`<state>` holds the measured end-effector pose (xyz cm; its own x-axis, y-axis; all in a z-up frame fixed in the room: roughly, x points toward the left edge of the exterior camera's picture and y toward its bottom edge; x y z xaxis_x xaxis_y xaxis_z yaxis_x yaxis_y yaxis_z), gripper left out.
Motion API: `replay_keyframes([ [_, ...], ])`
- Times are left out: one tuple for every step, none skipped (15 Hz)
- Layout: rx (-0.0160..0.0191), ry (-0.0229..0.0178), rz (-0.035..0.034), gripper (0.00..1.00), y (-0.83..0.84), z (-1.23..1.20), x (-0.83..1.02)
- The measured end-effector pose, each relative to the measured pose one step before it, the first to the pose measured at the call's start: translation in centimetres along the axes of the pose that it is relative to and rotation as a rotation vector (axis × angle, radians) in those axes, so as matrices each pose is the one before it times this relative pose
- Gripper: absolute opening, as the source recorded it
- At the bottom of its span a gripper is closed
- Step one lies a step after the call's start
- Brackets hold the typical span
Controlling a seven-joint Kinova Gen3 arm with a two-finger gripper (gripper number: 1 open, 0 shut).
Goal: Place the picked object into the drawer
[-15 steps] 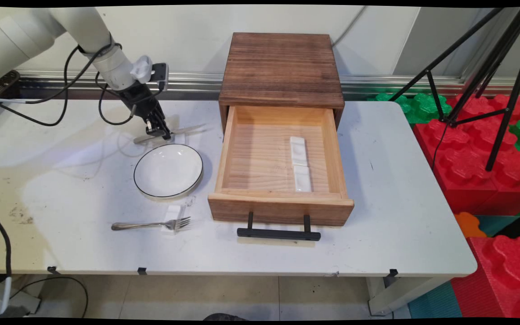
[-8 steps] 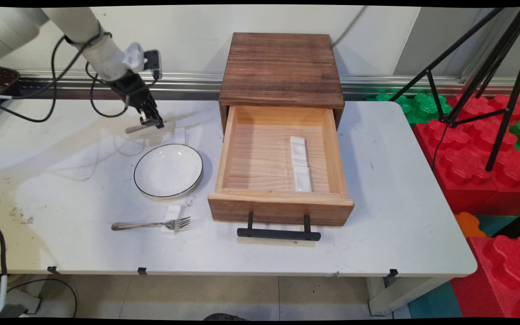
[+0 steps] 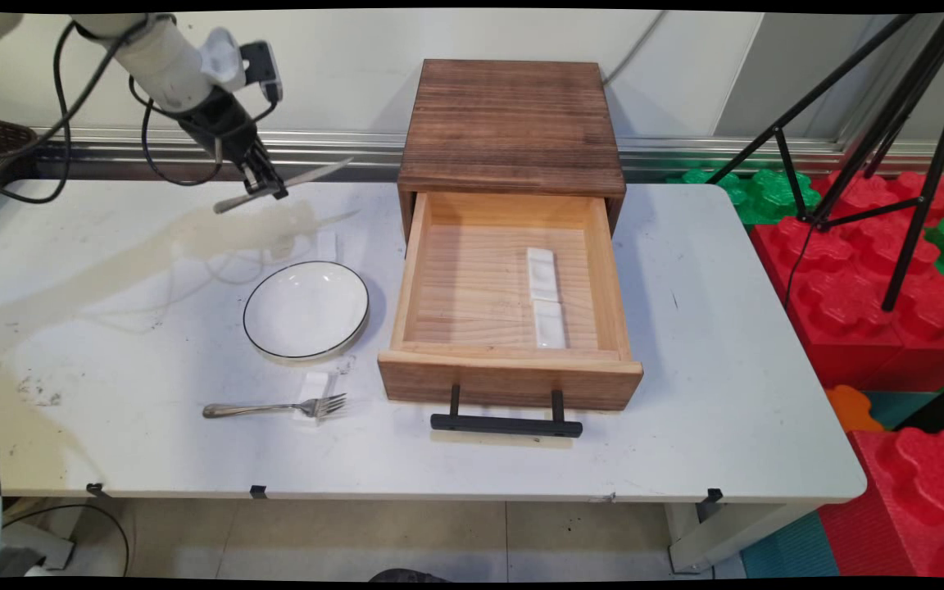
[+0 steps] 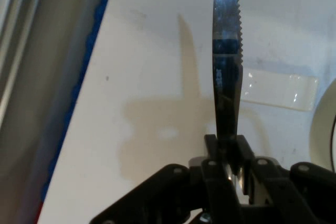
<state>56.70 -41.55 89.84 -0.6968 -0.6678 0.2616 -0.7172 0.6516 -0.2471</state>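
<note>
Since a second ago the gripper (image 3: 269,187) is rising off the table (image 3: 726,328) with the knife (image 3: 308,174), its fingers (image 4: 242,150) pinching the handle, the serrated blade hanging in the air above a small clear rest (image 4: 278,90) beyond the plate (image 3: 306,310), left of the open drawer (image 3: 509,287).

The white robot arm (image 3: 156,57) is reaching in from the upper left, its wrist slanting down and to the right, with black cables (image 3: 62,90) looping loosely from it. At its end the black two-finger gripper (image 3: 265,185) is hanging in the air above the far left part of the table — not touching the surface. Its fingers (image 4: 244,153) are pressing together from both sides on a thin serrated metal knife (image 3: 288,185), gripping it at mid-length — blade pointing away from the hand.
</note>
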Motion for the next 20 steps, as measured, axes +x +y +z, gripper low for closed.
replay_keyframes([
  [0.00709, 0.00466, -0.00425, 0.0, 0.25, -0.569, 0.237],
  [0.00717, 0.00998, -0.00116, 0.0, 0.48, -0.825, 0.45],
  [0.00407, 0.007, 0.0005, 0.0, 0.314, -0.525, 0.324],
  [0.00299, 0.01272, 0.00499, 0.0, 0.554, -0.73, 0.589],
  [0.00132, 0.00846, 0.00376, 0.0, 0.376, -0.446, 0.403],
  [-0.00016, 0.01335, 0.00692, 0.0, 0.636, -0.639, 0.677],
  [-0.00014, 0.008, 0.00423, 0.0, 0.401, -0.391, 0.432],
  [-0.00196, 0.01283, 0.0067, 0.0, 0.613, -0.529, 0.693],
  [-0.00219, 0.00773, 0.00455, 0.0, 0.445, -0.316, 0.459],
  [-0.00348, 0.01228, 0.00752, 0.0, 0.737, -0.45, 0.712],
  [-0.00268, 0.00781, 0.00523, 0.0, 0.46, -0.256, 0.479],
  [-0.00526, 0.01168, 0.00818, 0.0, 0.71, -0.332, 0.741],
  [-0.0054, 0.00964, 0.00673, 0.0, 0.611, -0.209, 0.644],
  [-0.00651, 0.00995, 0.00805, 0.0, 0.653, -0.151, 0.694],
  [-0.00508, 0.00747, 0.00622, 0.0, 0.488, -0.088, 0.544],
  [-0.00787, 0.01171, 0.0117, 0.0, 0.746, -0.034, 0.894],
  [-0.00471, 0.00739, 0.00738, 0.0, 0.463, -0.01, 0.567],
  [-0.00678, 0.01207, 0.01072, 0.0, 0.675, 0.023, 0.864],
  [-0.00428, 0.00748, 0.00757, 0.0, 0.442, 0.069, 0.603],
  [-0.00601, 0.01185, 0.01035, 0.0, 0.641, 0.187, 0.91],
])
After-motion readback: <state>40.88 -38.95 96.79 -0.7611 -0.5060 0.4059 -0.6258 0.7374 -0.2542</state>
